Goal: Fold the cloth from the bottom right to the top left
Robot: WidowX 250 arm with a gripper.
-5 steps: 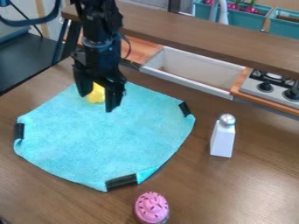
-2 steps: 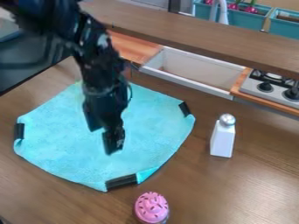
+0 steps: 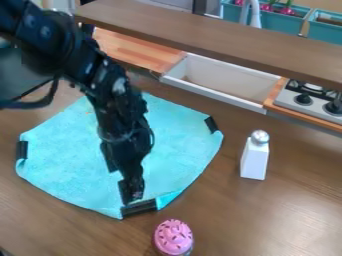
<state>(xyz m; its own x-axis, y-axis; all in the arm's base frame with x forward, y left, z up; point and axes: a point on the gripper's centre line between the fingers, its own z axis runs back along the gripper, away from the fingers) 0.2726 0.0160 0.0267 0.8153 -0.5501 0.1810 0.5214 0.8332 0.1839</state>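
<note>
The gripper (image 3: pixel 120 185) hangs low over the lower part of the cloth, its fingers apart with no cloth seen between them. Its nearer fingertip is just above the black strip (image 3: pixel 139 207) at the cloth's bottom corner; whether it touches is hard to tell. The light blue cloth (image 3: pixel 73 160) lies spread out on the table, with its edge beside that strip slightly turned up. The arm hides part of the cloth's middle and upper area.
A pink-topped cupcake (image 3: pixel 173 237) stands just below the cloth's bottom corner. To the right is a white shaker (image 3: pixel 254 156) with a silver top. Behind are a white sink (image 3: pixel 220 85), a raised brown ledge (image 3: pixel 220 37) and a stove (image 3: pixel 308 100).
The gripper has come down the view from the cloth's top to its bottom corner. The yellow thing seen at the gripper one second ago is no longer visible. The cloth has not moved.
</note>
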